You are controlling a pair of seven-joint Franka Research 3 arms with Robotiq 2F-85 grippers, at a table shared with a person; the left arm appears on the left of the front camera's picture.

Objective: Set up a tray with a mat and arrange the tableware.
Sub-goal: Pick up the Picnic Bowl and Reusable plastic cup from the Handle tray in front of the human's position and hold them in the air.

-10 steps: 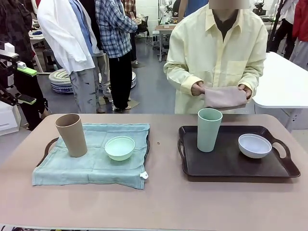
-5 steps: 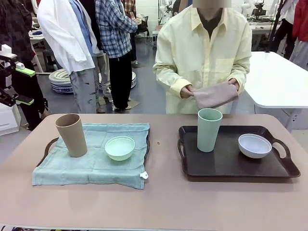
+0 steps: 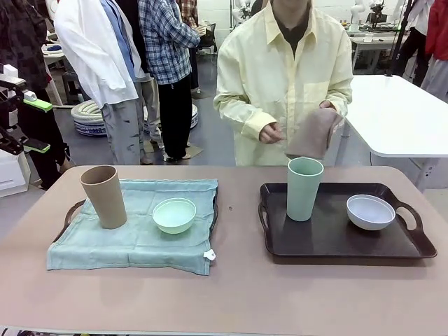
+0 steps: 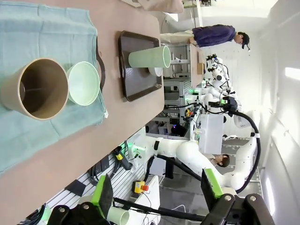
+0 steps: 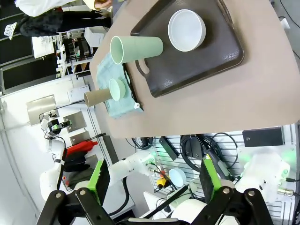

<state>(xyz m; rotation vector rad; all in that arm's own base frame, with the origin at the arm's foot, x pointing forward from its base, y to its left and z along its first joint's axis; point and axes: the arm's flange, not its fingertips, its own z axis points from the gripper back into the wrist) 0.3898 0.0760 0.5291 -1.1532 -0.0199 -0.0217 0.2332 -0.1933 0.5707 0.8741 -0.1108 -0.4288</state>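
Note:
A teal mat point(image 3: 133, 245) covers the left tray point(image 3: 70, 210); on it stand a tan tumbler point(image 3: 103, 196) and a mint green bowl point(image 3: 174, 214). The dark right tray point(image 3: 329, 234) carries a pale green tumbler point(image 3: 304, 187) and a whitish-blue bowl point(image 3: 370, 211), with no mat under them. Across the table, a person in a yellow shirt holds a folded taupe cloth point(image 3: 313, 133) in one hand above the right tray's far edge. My left gripper point(image 3: 28, 126) hangs open off the table's left end, well away from the tableware. My right gripper point(image 5: 153, 180) is open, high above the table.
A white table point(image 3: 406, 119) stands behind at the right. Several people stand behind at the left. Bare tabletop point(image 3: 238, 294) stretches between the trays and along the near edge.
The person has shifted to picture left and let go of the taupe cloth with one hand; it now hangs from the other hand. Trays, tableware and both grippers have not moved.

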